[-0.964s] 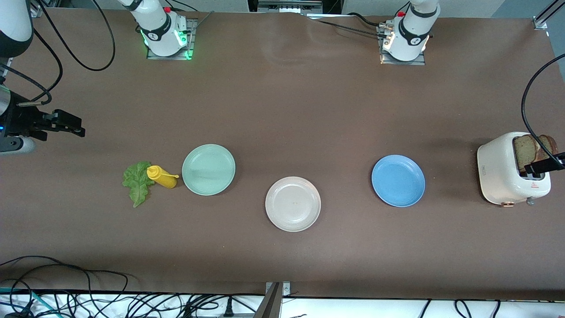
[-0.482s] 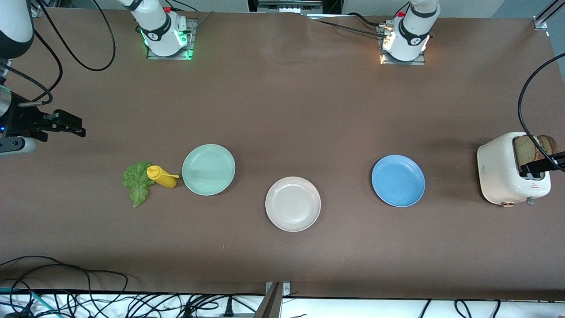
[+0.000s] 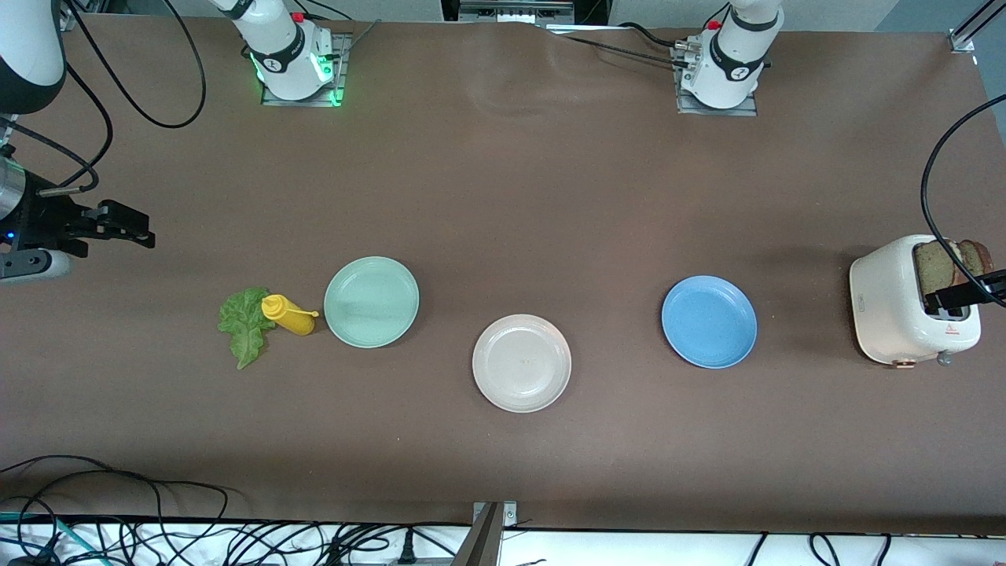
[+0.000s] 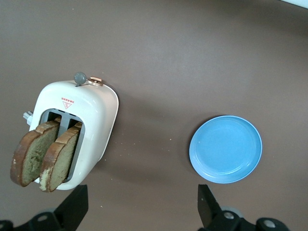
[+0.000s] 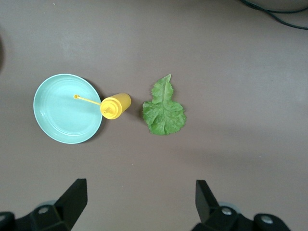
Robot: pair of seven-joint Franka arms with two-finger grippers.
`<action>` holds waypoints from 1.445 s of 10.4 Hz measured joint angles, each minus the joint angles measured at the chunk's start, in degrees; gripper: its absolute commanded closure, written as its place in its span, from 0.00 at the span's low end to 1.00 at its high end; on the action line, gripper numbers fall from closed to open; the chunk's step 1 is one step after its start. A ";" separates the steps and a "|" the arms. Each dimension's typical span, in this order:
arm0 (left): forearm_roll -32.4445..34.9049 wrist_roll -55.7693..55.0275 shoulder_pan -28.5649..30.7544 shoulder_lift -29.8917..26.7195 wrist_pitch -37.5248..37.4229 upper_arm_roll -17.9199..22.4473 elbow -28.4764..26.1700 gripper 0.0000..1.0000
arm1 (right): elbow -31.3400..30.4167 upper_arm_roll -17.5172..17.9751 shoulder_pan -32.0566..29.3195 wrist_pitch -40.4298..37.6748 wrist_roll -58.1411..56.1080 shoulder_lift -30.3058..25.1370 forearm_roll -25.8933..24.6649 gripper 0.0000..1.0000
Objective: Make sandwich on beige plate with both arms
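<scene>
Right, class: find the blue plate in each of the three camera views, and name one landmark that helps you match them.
Front view: the blue plate lies on the table between the beige plate and the white toaster.
Left wrist view: the blue plate lies beside the toaster, which holds two bread slices.
Right wrist view: not in it.
Shared landmark: the toaster, seen in the front and left wrist views.

Table (image 3: pixel 503 196): matt brown covering, faintly wrinkled. Beige plate (image 3: pixel 522 363): smooth, low sheen. Toaster (image 3: pixel 892 303): glossy cream shell. Bread slices (image 4: pixel 43 155): coarse, porous crumb. Lettuce leaf (image 5: pixel 164 108): ruffled, veined. Squeeze bottle (image 3: pixel 289 314): smooth yellow plastic.
</scene>
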 measured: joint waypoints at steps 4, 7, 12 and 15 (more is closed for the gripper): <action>0.00 0.00 0.01 0.00 0.00 0.06 -0.03 0.00 | 0.00 0.00 -0.01 0.02 -0.02 0.00 0.00 0.00; 0.00 0.00 0.01 0.00 0.00 0.06 -0.08 0.00 | 0.00 0.00 -0.02 0.00 -0.02 0.00 0.00 0.00; -0.02 -0.05 -0.27 -0.14 0.04 0.06 -0.08 0.00 | -0.08 -0.01 -0.03 -0.05 -0.02 0.01 0.00 0.00; -3.05 -0.07 -8.87 -1.63 0.05 8.59 -0.10 0.04 | -0.09 -0.01 -0.02 -0.06 -0.02 0.01 0.00 0.00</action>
